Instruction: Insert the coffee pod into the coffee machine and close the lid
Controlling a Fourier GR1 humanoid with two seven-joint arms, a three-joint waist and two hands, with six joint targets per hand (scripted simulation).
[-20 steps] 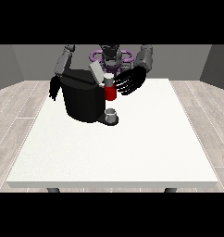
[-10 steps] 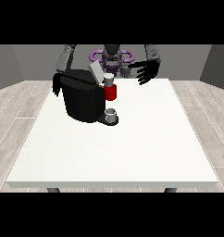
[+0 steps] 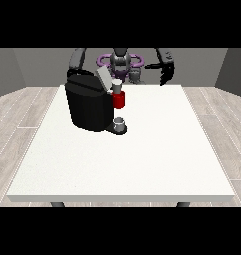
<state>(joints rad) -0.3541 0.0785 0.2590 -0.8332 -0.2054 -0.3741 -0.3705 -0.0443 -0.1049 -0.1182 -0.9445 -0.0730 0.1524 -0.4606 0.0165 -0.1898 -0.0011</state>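
The black coffee machine (image 3: 90, 107) stands on the white table (image 3: 142, 159) at the back left. Its grey lid (image 3: 101, 78) is tilted up and open. A small grey coffee pod (image 3: 116, 85) sits on top of the machine's red head (image 3: 119, 100). Below it a grey cup (image 3: 120, 124) stands on the drip base. The hand at the view's right (image 3: 165, 73) hangs in the air well to the right of the machine, with relaxed fingers pointing down and nothing in them. At the view's left the arm (image 3: 76, 60) shows; its hand is partly hidden behind the machine.
The robot's torso (image 3: 120, 64) is just behind the table's far edge. Wooden floor surrounds the table on all sides. Bare tabletop stretches in front of and to the right of the machine.
The hand at the view's right has lifted away from the red head and swung out to the right. The hand at the view's left has slipped partly out of sight behind the machine.
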